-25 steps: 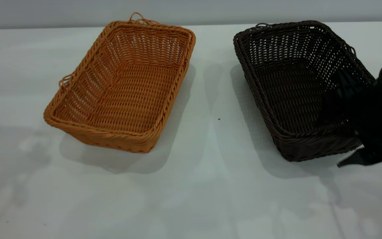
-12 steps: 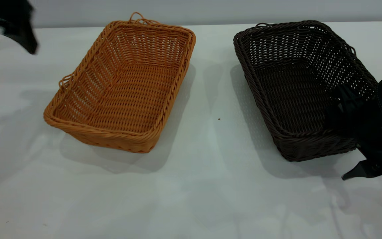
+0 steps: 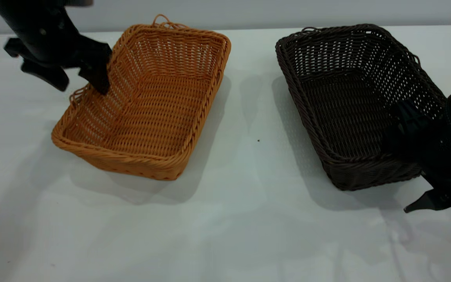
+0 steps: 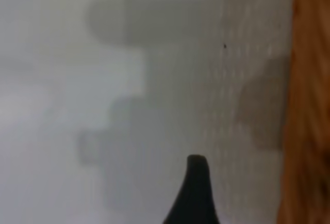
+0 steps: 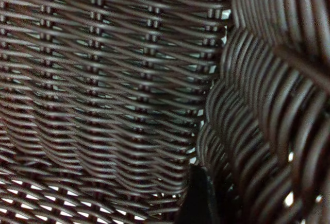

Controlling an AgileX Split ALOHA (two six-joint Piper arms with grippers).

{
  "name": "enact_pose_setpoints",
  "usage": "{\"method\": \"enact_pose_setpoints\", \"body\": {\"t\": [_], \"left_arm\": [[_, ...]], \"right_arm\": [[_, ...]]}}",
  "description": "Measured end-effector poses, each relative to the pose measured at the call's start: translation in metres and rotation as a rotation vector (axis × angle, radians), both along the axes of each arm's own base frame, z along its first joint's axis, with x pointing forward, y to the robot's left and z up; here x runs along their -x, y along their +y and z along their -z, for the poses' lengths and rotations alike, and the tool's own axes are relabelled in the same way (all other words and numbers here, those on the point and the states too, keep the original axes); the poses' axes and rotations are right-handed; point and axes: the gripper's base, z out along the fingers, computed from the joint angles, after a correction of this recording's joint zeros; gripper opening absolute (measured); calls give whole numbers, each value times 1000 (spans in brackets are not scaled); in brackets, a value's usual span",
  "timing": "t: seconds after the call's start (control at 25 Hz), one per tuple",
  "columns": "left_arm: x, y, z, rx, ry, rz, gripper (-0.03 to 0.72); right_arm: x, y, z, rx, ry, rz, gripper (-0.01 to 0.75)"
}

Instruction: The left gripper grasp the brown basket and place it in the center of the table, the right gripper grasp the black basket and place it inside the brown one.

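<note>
The brown basket [image 3: 147,105] sits on the white table [image 3: 245,219] at the left; its wall also shows in the left wrist view [image 4: 307,105]. My left gripper [image 3: 77,83] is open above the basket's far left rim, with one finger over the inside and one outside. One fingertip [image 4: 197,183] shows over the bare table. The black basket [image 3: 347,102] sits at the right. My right gripper [image 3: 405,176] is open astride the basket's near right wall. One finger is inside against the weave [image 5: 198,198] and the other [image 3: 419,204] is outside by the table.
A gap of bare tabletop lies between the two baskets, with a small dark speck [image 3: 258,140] in it. The grey wall [image 3: 249,11] runs behind the table's far edge. The front part of the table holds only shadows.
My left arm has come in from the far left corner and now hangs over the brown basket's left rim. My right gripper has shifted slightly lower at the black basket's wall. Both baskets stay put.
</note>
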Motion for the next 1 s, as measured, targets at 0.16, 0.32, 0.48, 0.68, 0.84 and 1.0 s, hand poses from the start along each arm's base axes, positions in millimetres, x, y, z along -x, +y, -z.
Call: {"method": "enact_pose_setpoints", "body": {"t": [0.16,0.32,0.48,0.68,0.84,1.0], "left_arm": [[1,-8,22,8,36,0,567],[2,-11,29,8,55,2,466],[2,-11,29,9,47,3,294],[1,-11,29,8,45,9,95],[1,-11,29,-10,33,75,78],[-1,-11,28,-43,16,176,76]], "right_arm": [[0,0,0,2,-1,-10,483],[0,0,0,2,-3,-10,378],[-2,1,-1,-1,-8,-7,204],[-4,1,-4,-6,-20,0,82],[-8,-2,-15,-14,-62,-2,82],[-27,-19,-38,5,-176,-62,82]]}}
